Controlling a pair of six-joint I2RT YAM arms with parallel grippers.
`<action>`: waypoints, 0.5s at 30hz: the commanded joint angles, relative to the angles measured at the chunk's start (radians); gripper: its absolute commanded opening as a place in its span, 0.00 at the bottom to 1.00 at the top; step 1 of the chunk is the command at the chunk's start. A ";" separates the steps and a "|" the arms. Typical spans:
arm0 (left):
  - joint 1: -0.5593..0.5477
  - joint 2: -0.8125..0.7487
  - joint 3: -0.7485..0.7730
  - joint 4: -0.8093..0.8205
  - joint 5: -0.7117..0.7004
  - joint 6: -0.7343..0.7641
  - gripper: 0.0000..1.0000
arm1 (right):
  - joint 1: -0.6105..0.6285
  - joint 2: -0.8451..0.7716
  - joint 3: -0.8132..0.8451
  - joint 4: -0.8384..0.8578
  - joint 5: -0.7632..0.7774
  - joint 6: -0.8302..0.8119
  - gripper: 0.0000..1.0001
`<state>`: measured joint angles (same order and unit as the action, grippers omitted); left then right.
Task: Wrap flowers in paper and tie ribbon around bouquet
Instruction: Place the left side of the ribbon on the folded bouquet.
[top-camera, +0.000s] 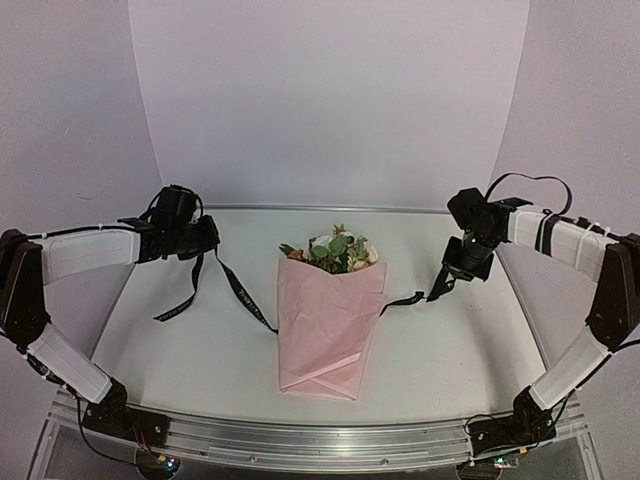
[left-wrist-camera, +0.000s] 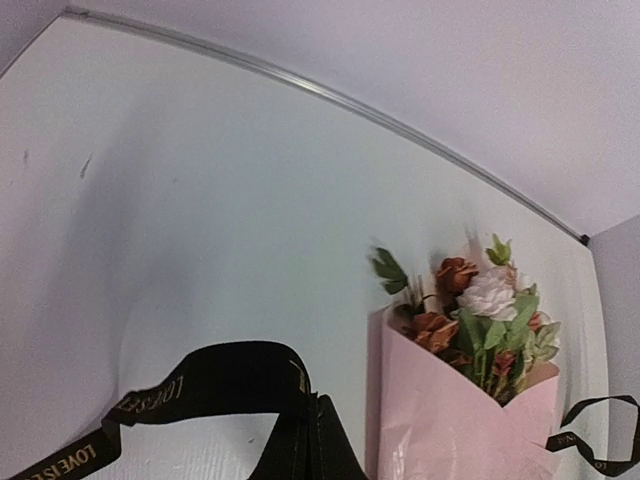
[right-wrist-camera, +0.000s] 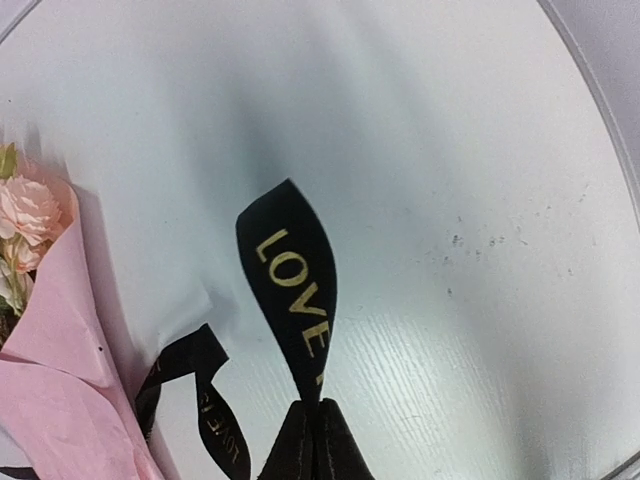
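The bouquet lay at the centre of the table, flowers toward twelve o'clock, the paper cone tapering toward six. The left gripper, at ten o'clock of it, was clamped on the ribbon. The right gripper, at three o'clock, was pinching the other end. The ribbon apparently passed beneath the cone, but that stretch was hidden. Both runs hung slack.

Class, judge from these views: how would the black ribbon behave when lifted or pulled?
Probably floppy: the ribbon sags in loose curves from the left pincer and loops at the right pincer. Likely light, being thin and narrow. Pulled, it may tug the bouquet it meets on both sides.
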<state>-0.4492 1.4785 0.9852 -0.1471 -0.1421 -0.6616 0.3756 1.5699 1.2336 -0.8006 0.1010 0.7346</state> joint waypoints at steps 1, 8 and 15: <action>-0.073 0.054 0.128 0.137 0.087 0.163 0.00 | -0.001 -0.046 -0.037 -0.083 0.120 -0.056 0.00; -0.425 0.170 0.265 0.225 0.213 0.503 0.00 | -0.019 -0.041 -0.042 -0.109 0.086 -0.061 0.00; -0.727 0.473 0.454 0.018 0.218 0.737 0.00 | -0.068 0.064 0.000 -0.107 -0.070 -0.039 0.00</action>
<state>-1.0728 1.8081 1.3518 0.0099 0.0547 -0.1304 0.3279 1.5665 1.1980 -0.8875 0.1152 0.6849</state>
